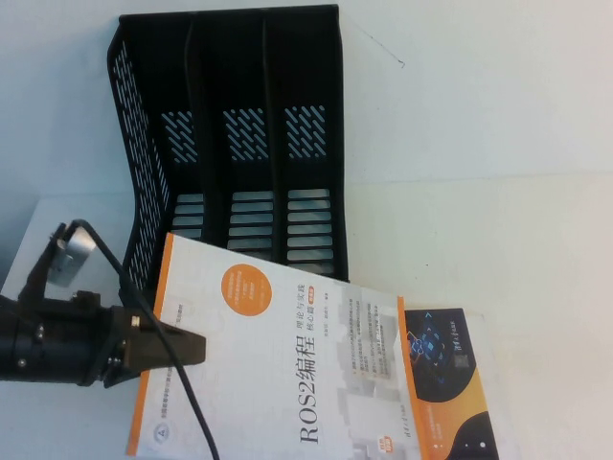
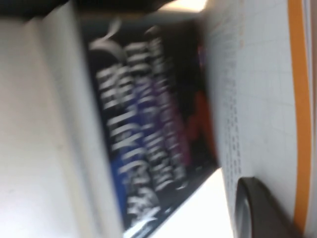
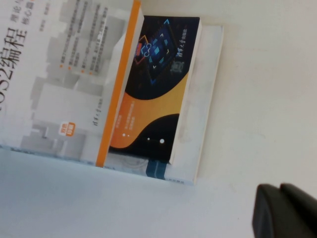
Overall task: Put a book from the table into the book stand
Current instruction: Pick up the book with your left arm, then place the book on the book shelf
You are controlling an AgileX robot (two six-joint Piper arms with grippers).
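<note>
A white book with an orange spine edge and "ROS2" title lies tilted at the front, partly over a dark and orange book. My left gripper is shut on the white book's left edge, with one finger lying on its cover. The black book stand with three slots stands just behind the book, slots empty. My right gripper is out of the high view. In the right wrist view it hovers shut and empty over bare table, beside the dark and orange book.
In the right wrist view a thick white book lies under the dark and orange one. The left wrist view shows a blurred dark book cover under the lifted white book. White table stretches to the right of the stand.
</note>
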